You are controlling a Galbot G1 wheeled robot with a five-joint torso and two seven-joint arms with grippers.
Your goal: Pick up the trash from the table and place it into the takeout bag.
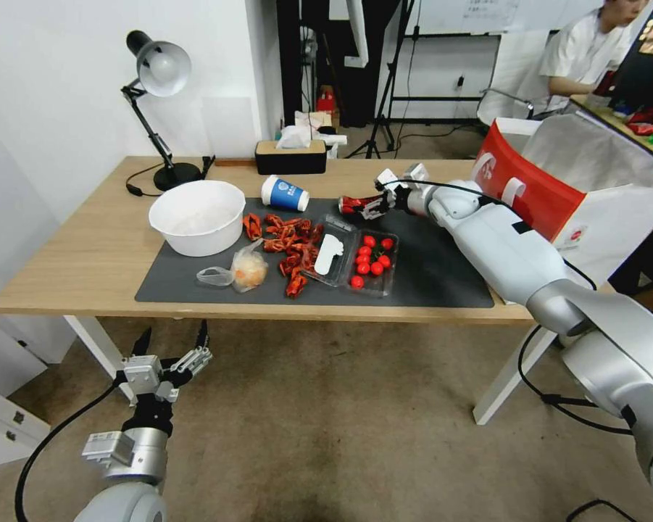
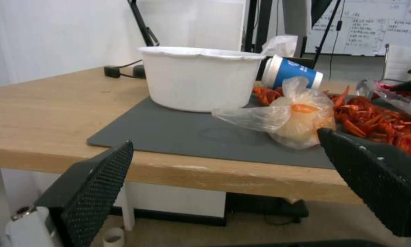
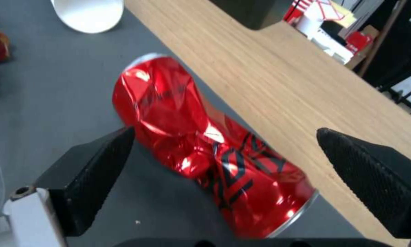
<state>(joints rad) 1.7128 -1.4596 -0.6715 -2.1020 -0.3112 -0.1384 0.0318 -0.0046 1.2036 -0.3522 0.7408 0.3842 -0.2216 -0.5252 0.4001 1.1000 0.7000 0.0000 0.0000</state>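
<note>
The crushed red can [image 1: 354, 204] lies on the far edge of the dark mat [image 1: 427, 279] of the table [image 1: 87, 254]. My right gripper [image 1: 373, 206] is open just over it, a finger on each side of the can [image 3: 201, 147]. A blue-and-white paper cup [image 1: 284, 194] lies on its side near the can. A clear plastic bag with an orange lump [image 1: 248, 270] rests at the mat's front. The red-and-white takeout bag [image 1: 551, 192] stands open at the table's right end. My left gripper [image 1: 172, 346] is held open just in front of the table's front edge, facing the plastic bag [image 2: 297, 116].
A white bowl [image 1: 196, 216] sits on the mat's left. Red crayfish shells [image 1: 286, 243] and a clear tray of cherry tomatoes [image 1: 369, 262] fill its middle. A desk lamp [image 1: 159, 109] and a tissue box [image 1: 291, 156] stand at the back edge.
</note>
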